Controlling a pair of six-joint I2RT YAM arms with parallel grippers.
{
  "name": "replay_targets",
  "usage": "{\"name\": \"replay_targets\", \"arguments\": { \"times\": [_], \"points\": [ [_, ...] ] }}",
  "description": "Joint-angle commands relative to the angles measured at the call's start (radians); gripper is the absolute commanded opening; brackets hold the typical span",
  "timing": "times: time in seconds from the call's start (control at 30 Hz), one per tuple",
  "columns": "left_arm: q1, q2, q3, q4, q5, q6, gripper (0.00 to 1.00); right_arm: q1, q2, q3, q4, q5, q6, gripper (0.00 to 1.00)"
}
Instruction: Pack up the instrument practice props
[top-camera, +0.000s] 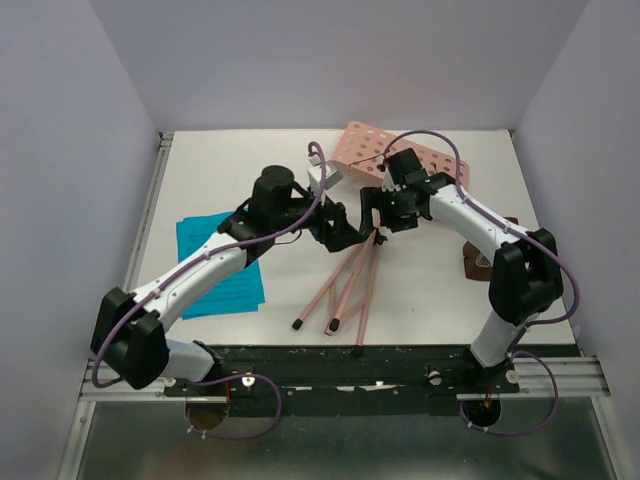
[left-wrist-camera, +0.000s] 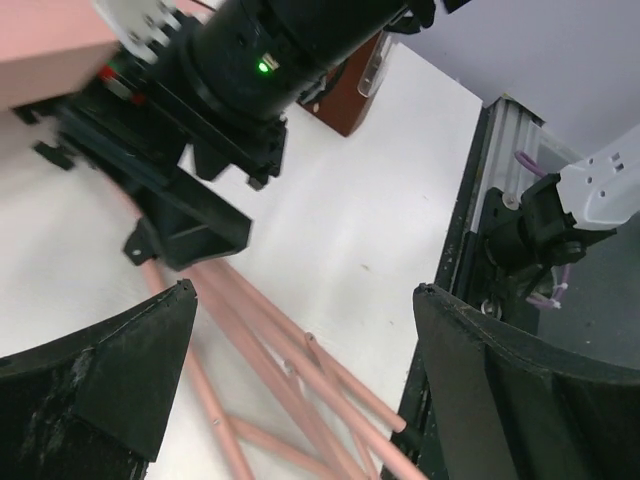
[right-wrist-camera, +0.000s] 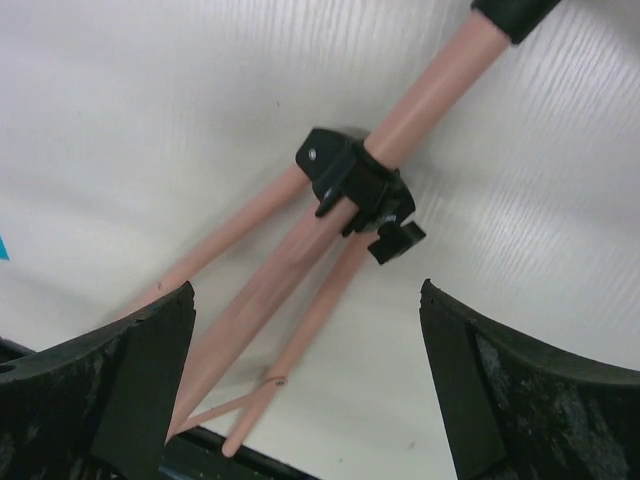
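Observation:
The salmon-pink music stand lies flat on the white table. Its hole-dotted desk (top-camera: 372, 148) is at the back and its tripod legs (top-camera: 345, 288) point toward the near edge. My left gripper (top-camera: 343, 228) and right gripper (top-camera: 381, 222) hover close together over the stand's shaft, both open and holding nothing. The left wrist view looks down on the legs (left-wrist-camera: 290, 370) between wide-apart fingers (left-wrist-camera: 110, 385). The right wrist view shows the black leg hub (right-wrist-camera: 358, 185) above open fingers (right-wrist-camera: 520, 400). Blue music sheets (top-camera: 215, 268) lie at the left, partly under the left arm. The brown metronome (top-camera: 473, 262) stands at the right, partly hidden behind the right arm.
White walls enclose the table on three sides. A black rail (top-camera: 380, 362) with both arm bases runs along the near edge. In the left wrist view the right arm's black wrist (left-wrist-camera: 230, 70) fills the top, with the metronome (left-wrist-camera: 345, 100) behind it.

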Motion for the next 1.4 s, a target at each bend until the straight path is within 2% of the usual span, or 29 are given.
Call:
{"name": "replay_targets", "arguments": {
  "times": [0.0, 0.17, 0.37, 0.6, 0.8, 1.07, 1.27, 1.33, 1.37],
  "points": [
    [0.07, -0.143, -0.086, -0.187, 0.018, 0.134, 0.99, 0.025, -0.024, -0.022, -0.169, -0.004, 0.04, 1.0],
    [0.168, -0.314, -0.149, -0.302, 0.001, 0.194, 0.99, 0.039, 0.013, -0.077, -0.126, -0.066, 0.113, 1.0],
    [0.213, -0.408, -0.204, -0.356, -0.016, 0.231, 0.99, 0.068, 0.128, -0.018, -0.076, -0.077, 0.239, 0.99],
    [0.267, -0.435, -0.234, -0.358, 0.0, 0.2, 0.99, 0.161, 0.269, 0.085, -0.146, 0.13, 0.381, 1.0],
    [0.307, -0.446, -0.218, -0.347, 0.009, 0.194, 0.99, 0.187, 0.351, 0.078, -0.132, 0.152, 0.364, 0.99],
    [0.325, -0.469, -0.261, -0.289, 0.03, 0.145, 0.99, 0.184, 0.311, -0.03, -0.068, 0.091, 0.241, 0.78],
    [0.328, -0.48, -0.283, -0.262, 0.05, 0.113, 0.99, 0.186, 0.303, -0.002, -0.016, 0.005, 0.14, 0.45],
    [0.328, -0.481, -0.284, -0.261, 0.053, 0.114, 0.99, 0.184, 0.305, 0.004, -0.005, -0.017, 0.099, 0.29],
    [0.327, -0.481, -0.284, -0.259, 0.055, 0.111, 0.99, 0.184, 0.305, 0.004, -0.011, -0.008, 0.103, 0.25]
  ]
}}
